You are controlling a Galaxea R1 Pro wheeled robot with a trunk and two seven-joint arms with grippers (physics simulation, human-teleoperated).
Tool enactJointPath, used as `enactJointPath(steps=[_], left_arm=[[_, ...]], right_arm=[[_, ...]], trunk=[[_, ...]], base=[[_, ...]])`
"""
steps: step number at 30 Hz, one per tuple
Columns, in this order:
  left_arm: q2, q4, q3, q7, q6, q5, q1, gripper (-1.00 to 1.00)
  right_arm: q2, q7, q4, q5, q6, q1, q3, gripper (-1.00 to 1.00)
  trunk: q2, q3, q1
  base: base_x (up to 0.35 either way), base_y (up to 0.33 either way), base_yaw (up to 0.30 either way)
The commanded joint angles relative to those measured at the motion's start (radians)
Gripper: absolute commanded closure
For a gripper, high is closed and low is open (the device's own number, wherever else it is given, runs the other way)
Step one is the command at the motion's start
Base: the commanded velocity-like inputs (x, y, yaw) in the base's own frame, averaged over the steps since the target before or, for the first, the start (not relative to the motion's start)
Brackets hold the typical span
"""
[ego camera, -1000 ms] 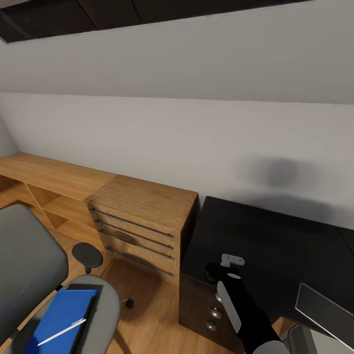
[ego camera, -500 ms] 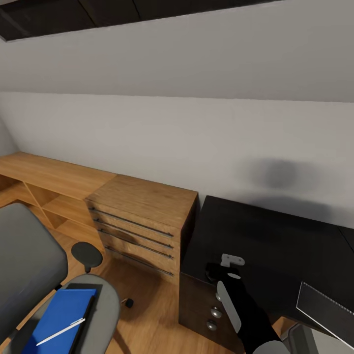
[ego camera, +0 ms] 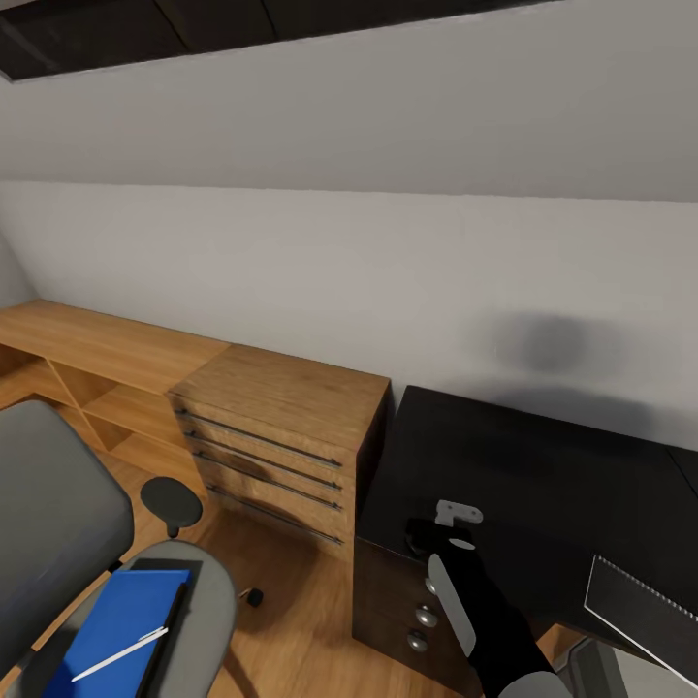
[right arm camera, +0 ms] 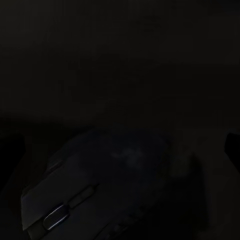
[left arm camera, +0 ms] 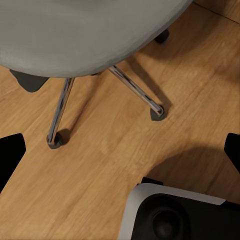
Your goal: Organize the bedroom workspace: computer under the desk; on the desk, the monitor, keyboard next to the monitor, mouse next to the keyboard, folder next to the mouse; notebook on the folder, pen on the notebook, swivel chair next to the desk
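The swivel chair [ego camera: 58,523] stands at the lower left of the head view with the blue folder [ego camera: 116,625] on its seat and the white pen [ego camera: 121,654] lying across the folder. On the black desk [ego camera: 543,465] at the right, the dark grey notebook [ego camera: 635,611] lies near the front edge. My right gripper [ego camera: 436,531] hovers over the desk's left front corner. In the dark right wrist view it is open [right arm camera: 120,150] just above the black mouse [right arm camera: 100,190]. My left gripper [left arm camera: 120,155] is open over the floor beside the chair's chrome base [left arm camera: 135,90].
A light wooden drawer chest [ego camera: 281,436] stands against the wall between chair and desk, with a low wooden shelf [ego camera: 87,359] to its left. The desk's black drawer unit [ego camera: 407,601] sits under my right arm. Part of the robot's own base [left arm camera: 170,215] is seen in the left wrist view.
The head view shifted very slightly a second ago. Since then neither the arms nor the things have visibly moved.
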State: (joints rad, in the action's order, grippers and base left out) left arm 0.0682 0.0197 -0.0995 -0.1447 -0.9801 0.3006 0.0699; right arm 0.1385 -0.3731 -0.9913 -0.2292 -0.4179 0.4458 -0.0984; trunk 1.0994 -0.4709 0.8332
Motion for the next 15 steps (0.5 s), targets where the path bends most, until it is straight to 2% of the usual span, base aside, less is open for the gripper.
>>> enactJointPath(steps=[1, 15], left_arm=[[0.000, 0.002, -0.008, -0.010, 0.000, 0.003, 0.001, -1.00], [0.001, 0.002, -0.009, -0.010, -0.002, 0.003, 0.001, -1.00]], right_arm=[[0.000, -0.009, -0.001, -0.010, -0.002, 0.001, -0.003, -1.00], [0.000, -0.012, -0.001, -0.010, -0.005, 0.001, -0.002, -1.00]], trunk=[[0.001, -0.001, 0.000], [0.001, -0.001, 0.000]], base=[[0.000, 0.000, 0.000], [0.000, 0.000, 0.000]])
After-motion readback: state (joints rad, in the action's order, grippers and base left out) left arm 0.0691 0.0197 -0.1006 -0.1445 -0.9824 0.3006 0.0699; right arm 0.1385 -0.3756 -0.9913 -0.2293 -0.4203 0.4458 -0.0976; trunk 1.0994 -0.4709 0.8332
